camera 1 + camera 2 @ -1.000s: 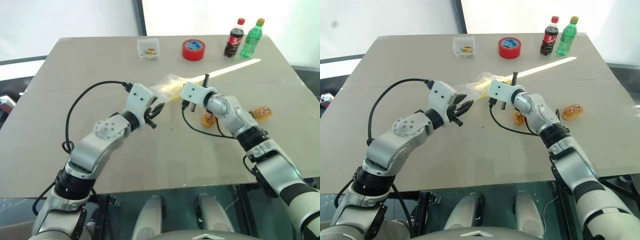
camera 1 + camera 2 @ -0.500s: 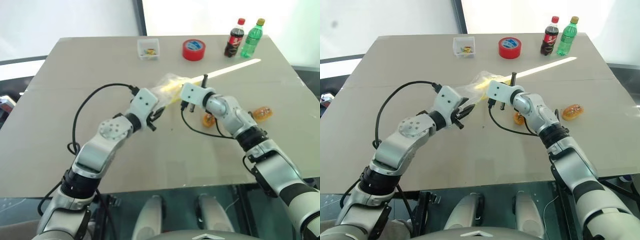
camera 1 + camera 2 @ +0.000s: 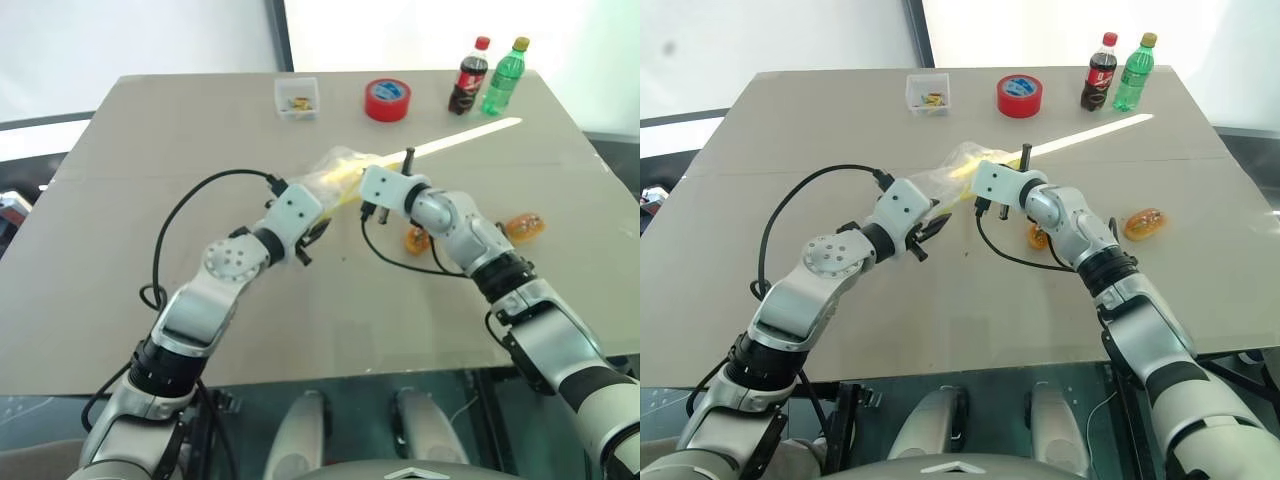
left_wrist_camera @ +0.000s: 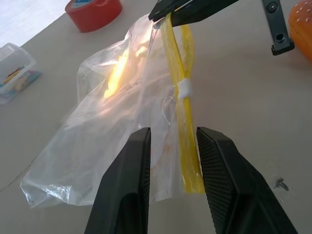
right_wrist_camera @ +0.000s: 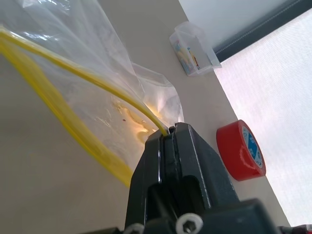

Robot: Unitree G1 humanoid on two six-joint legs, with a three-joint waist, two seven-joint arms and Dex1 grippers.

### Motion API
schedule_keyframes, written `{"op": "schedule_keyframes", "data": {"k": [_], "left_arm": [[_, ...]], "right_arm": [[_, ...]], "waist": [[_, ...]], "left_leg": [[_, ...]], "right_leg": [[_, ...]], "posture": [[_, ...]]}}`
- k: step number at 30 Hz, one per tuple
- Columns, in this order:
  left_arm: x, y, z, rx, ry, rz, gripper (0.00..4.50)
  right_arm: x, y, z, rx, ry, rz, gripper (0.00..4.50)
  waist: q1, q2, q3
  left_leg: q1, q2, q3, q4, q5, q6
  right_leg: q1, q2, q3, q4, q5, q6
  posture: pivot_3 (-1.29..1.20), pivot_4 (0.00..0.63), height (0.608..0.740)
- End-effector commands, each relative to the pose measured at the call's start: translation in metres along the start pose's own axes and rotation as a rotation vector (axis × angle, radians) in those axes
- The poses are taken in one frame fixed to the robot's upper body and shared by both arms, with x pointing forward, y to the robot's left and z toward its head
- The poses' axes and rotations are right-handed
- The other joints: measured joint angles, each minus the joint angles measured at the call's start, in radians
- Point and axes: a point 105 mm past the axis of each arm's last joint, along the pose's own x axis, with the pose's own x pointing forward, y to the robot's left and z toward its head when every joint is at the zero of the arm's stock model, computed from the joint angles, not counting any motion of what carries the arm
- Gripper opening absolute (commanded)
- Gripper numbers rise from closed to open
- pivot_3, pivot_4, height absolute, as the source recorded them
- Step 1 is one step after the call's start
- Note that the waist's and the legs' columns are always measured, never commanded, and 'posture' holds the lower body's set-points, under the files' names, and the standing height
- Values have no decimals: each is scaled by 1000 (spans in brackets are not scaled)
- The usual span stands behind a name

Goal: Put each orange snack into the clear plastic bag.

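The left gripper [image 4: 170, 161] has come closer to the crinkly clear plastic bag with the yellow strip along its edge [image 4: 112, 122] than it was a moment ago, and its wrist has rolled a bit. Its two black fingers [image 4: 130, 190] are spread apart, with the low end of the yellow strip showing between them. They do not pinch the bag yet. The right gripper [image 5: 168, 139] has stayed where it was. Its fingers are pressed together on one end of the yellow strip, so the bag hangs from them just above the beige table [image 3: 150, 140].

This looks like the left arm getting ready to take the other side of the bag, so the two arms can pull its mouth open.

The bag looks empty. Both small oval orange snacks are out on the table. One orange snack [image 3: 1144, 222] lies well off to the right. The other orange snack [image 3: 1038, 236] is partly hidden behind the right arm.

The small clear square box [image 3: 297, 98] at the far side of the table holds some yellow bits.
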Motion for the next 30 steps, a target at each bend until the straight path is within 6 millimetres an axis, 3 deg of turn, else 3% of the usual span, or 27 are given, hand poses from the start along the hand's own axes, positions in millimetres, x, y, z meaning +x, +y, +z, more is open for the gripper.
{"op": "schedule_keyframes", "data": {"k": [1,3,8,11,14,18,25,28,30], "left_arm": [[1,2,6,11,-34,12,983],[2,3,6,26,-33,24,9],[7,3,8,48,-45,31,9],[8,4,7,61,-43,39,0],[7,6,3,60,-42,47,0],[5,7,2,99,-43,60,0],[6,7,4,86,-54,72,0],[7,7,5,81,-56,79,0],[9,8,5,76,-54,91,0]], "right_arm": [[1,-14,12,-13,-38,-42,0],[0,-14,13,-11,-40,-41,0],[0,-9,8,54,-20,-20,0],[0,-5,3,98,5,3,723],[-5,-13,0,127,11,-31,2111],[-11,-17,-11,325,43,-44,4050],[-17,-11,-27,800,164,-82,4050],[-20,-8,-20,887,153,-74,3303],[-21,-7,-17,898,153,-72,2296]], "waist": [[0,0,0],[0,0,0],[0,0,0],[0,0,0],[0,0,0],[1,0,0],[0,0,0],[1,0,0],[1,0,0]], "left_leg": [[0,0,0,0,0,0],[0,0,0,0,0,0],[0,0,0,0,0,0],[0,0,0,0,0,0],[0,0,0,0,0,0],[0,0,0,1,0,0],[0,0,-1,1,0,0],[0,0,-1,1,0,0],[0,0,0,1,0,0]], "right_leg": [[0,0,0,0,0,0],[0,0,0,0,0,0],[0,0,0,1,0,0],[0,0,0,1,0,0],[0,0,0,1,0,0],[0,0,0,1,0,0],[0,0,0,3,0,0],[0,0,0,3,0,0],[0,0,0,3,0,0]], "posture": [[0,150,740],[0,150,740],[0,150,740],[0,150,740],[0,150,740],[0,150,740],[0,150,740],[0,150,740],[0,150,740]]}}
